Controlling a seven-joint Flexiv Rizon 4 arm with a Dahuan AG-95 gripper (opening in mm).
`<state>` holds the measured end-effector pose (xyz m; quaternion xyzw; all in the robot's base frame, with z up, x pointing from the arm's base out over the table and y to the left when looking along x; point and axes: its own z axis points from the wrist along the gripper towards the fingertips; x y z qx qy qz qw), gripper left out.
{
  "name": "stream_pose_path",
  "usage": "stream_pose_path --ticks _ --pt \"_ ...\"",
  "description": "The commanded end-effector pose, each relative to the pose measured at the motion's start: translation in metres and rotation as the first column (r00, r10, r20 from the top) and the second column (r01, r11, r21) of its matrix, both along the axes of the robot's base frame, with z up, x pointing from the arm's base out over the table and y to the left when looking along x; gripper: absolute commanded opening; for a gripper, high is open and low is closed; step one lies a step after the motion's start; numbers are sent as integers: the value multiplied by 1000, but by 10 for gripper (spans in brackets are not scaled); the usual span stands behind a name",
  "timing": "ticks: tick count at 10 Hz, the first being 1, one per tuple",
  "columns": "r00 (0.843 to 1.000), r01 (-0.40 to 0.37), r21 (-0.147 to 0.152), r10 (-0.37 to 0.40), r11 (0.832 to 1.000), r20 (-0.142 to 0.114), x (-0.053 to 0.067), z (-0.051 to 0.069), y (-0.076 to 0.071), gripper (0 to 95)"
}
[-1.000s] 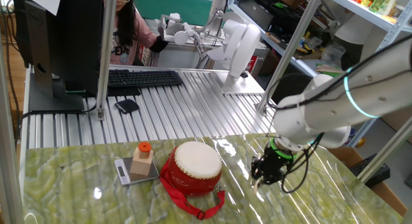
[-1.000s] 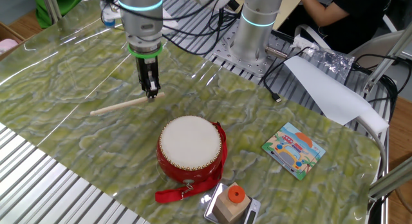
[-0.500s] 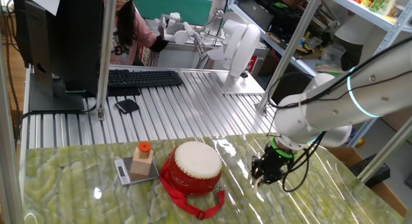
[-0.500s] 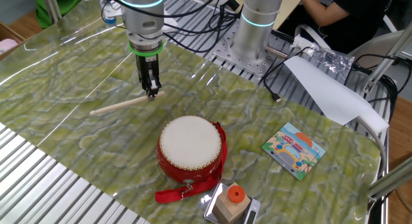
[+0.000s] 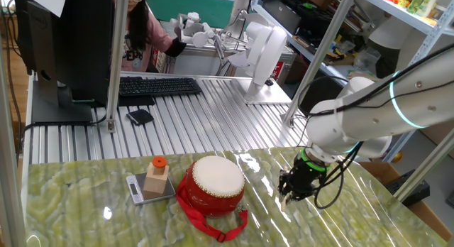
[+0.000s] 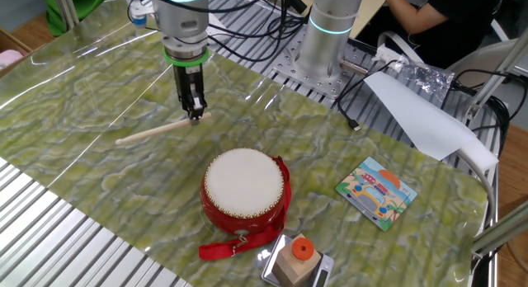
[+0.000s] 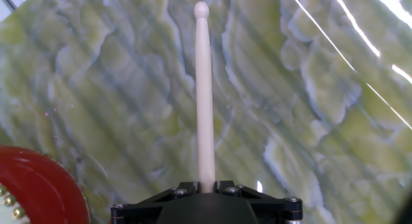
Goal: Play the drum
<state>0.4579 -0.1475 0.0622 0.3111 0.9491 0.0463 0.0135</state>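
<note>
Gripper [image 6: 195,114] pinches the drumstick [image 6: 157,132] near its butt end. Drum [image 6: 243,192] sits at its 5 o'clock, apart. Wooden block with orange cap [image 6: 295,261] on a small scale and a picture card [image 6: 378,191] lie beyond the drum. Green marbled tabletop [image 6: 99,89]; keyboard [image 5: 157,86] behind. Stick's gripped end is lifted slightly versus before.

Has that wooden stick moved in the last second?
Yes. The drumstick, pinched at one end by the gripper, has lifted slightly off the green table; the drum sits unchanged.
</note>
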Motion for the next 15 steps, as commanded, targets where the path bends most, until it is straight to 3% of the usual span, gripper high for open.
stream_pose_path --ticks 1,7,11,15 --pt "1000 -6 -1 6 1000 -1 1 4 -1 0" --pt "1000 15 -5 -15 1000 -17 1 23 7 0" --pt "999 9 -1 -9 1000 -44 -2 45 14 0" --pt "998 27 -17 -27 999 -49 -9 64 29 0"
